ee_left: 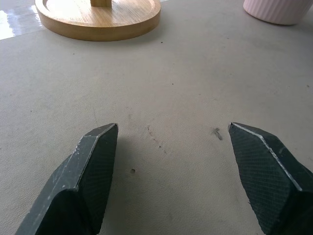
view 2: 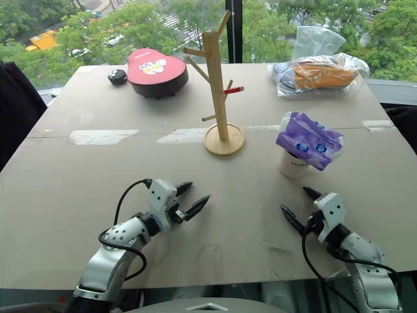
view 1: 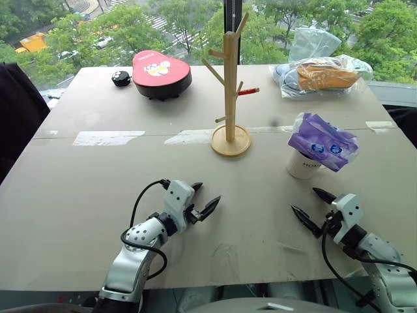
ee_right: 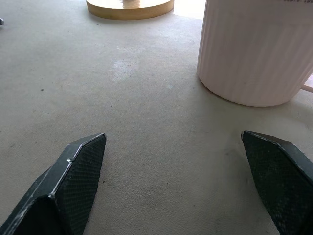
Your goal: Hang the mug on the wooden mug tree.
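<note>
White ceramic, the mug [view 1: 302, 164] stands upright on the table [view 1: 98, 189] to the right of the tree [view 1: 229, 98], with a purple packet [view 1: 322, 141] stuffed in its mouth and spilling over to the right. In the left eye view the right gripper [view 1: 314, 208] sits just near of the mug, fingers spread and empty, aimed far and a little left; the left gripper [view 1: 203, 199], also spread and empty, lies well to the left, near of the tree's base. So the right arm is the closer one, I judge. The right eye view shows the same layout, with the red-tipped peg pointing right, toward the mug's side. In the left wrist view the two black fingers [ee_left: 80, 186] stand wide over bare table, the disc base ahead. In the right wrist view the ribbed mug wall stands ahead and to the right, beyond the right finger, with bare table between the parted fingers [ee_right: 68, 183]; its handle I cannot see.
</note>
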Controlling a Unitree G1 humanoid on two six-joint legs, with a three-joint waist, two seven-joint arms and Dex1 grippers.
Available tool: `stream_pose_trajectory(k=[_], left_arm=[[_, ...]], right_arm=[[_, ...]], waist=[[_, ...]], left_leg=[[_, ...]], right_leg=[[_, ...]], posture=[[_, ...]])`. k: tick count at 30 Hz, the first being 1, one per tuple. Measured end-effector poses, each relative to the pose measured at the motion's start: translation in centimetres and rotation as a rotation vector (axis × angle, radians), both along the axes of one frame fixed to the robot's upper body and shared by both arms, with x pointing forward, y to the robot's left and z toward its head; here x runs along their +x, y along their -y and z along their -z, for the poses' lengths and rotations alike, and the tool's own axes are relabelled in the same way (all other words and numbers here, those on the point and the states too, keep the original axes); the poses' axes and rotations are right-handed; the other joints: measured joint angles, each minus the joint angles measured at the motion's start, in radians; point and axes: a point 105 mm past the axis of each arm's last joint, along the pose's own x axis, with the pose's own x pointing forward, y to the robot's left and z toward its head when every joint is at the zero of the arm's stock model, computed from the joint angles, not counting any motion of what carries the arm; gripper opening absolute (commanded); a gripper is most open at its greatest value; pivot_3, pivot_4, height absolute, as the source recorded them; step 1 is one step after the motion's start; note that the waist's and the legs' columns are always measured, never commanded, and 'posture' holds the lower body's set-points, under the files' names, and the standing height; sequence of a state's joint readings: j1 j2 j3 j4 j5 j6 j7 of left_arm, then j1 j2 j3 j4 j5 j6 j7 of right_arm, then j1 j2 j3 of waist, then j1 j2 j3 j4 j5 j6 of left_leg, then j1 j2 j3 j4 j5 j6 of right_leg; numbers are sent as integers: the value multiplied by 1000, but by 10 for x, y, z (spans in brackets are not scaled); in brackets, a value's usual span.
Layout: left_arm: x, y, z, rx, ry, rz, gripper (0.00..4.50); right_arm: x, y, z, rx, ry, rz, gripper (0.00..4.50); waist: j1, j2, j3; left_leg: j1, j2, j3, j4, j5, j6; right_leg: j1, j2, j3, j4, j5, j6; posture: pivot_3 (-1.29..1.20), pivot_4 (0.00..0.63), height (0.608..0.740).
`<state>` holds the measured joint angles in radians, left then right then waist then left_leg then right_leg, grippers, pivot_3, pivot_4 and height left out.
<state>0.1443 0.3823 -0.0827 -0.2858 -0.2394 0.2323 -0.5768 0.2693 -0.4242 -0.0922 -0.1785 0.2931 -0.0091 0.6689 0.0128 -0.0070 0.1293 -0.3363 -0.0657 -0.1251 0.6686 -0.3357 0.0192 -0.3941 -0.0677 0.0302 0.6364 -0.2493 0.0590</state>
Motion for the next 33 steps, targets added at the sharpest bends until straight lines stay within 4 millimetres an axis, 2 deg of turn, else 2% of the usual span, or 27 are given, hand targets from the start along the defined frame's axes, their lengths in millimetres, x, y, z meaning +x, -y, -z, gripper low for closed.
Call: stream_pose_trajectory(k=[19,24,26,29,33], left_arm=[[-1,2,-1,12,2,41,3693],[0,6,-4,14,7,81,3693],[1,10,-4,14,7,110,3693],[4,17,-5,18,6,162,3693],[4,27,-10,40,-8,281,3693]], right_arm=[[-6,10,0,-11,-4,47,4473],[-10,17,-2,-20,1,78,4473],[-12,26,-4,-29,7,113,4473],[-13,39,-17,-53,51,155,4473],[-16,43,-57,-135,172,132,4473]], waist=[[1,1,1],[3,3,2],[3,3,2],[2,4,2],[-1,4,3]], left_leg=[[-2,0,-2,0,0,0],[-3,0,-3,0,0,0],[-4,-1,-4,0,0,0],[-4,-1,-4,0,0,0],[-6,0,-5,0,0,0]], right_leg=[[0,0,-2,-3,0,0],[0,-1,-3,-3,0,0],[0,-1,-4,-3,0,0],[-1,-1,-4,-3,0,0],[-2,1,-5,-3,0,0]], posture=[[0,150,740],[0,150,740],[0,150,740],[0,150,740],[0,150,740]])
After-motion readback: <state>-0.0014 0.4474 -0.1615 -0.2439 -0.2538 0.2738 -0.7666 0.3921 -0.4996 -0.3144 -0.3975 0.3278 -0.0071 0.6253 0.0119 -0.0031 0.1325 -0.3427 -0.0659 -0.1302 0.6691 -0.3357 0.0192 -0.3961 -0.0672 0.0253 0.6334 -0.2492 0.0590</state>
